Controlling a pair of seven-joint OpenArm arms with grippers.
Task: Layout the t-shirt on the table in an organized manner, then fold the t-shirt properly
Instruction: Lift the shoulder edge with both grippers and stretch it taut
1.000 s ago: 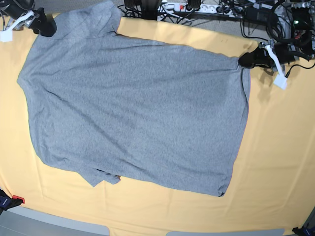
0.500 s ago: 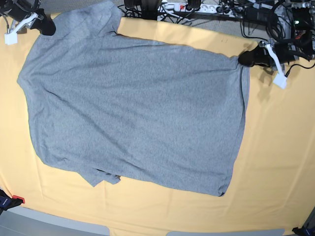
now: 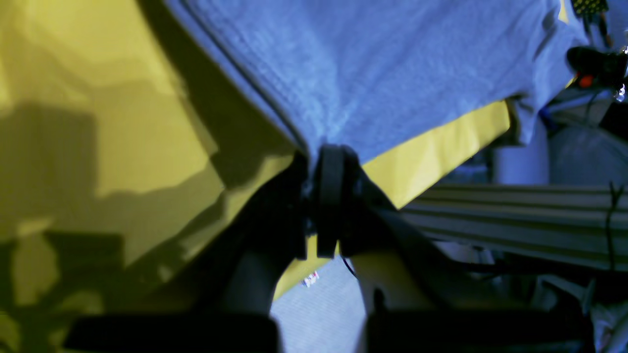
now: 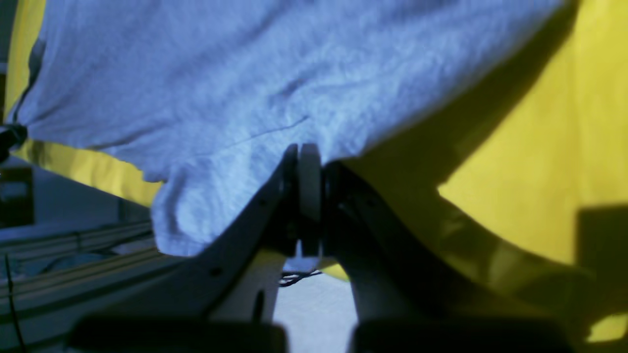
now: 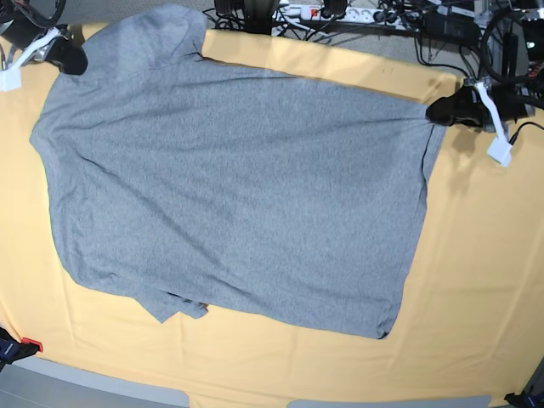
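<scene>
The t-shirt point(image 5: 229, 195) lies spread plain-side up across the table point(image 5: 476, 280), its top edge reaching the table's far edge and one sleeve draping over it. From my remote station I see the left gripper point(image 5: 441, 110) pinching the shirt's far hem corner, jaws pressed together on the cloth. The right gripper point(image 5: 70, 59) clamps the shirt's opposite far corner beside that sleeve.
</scene>
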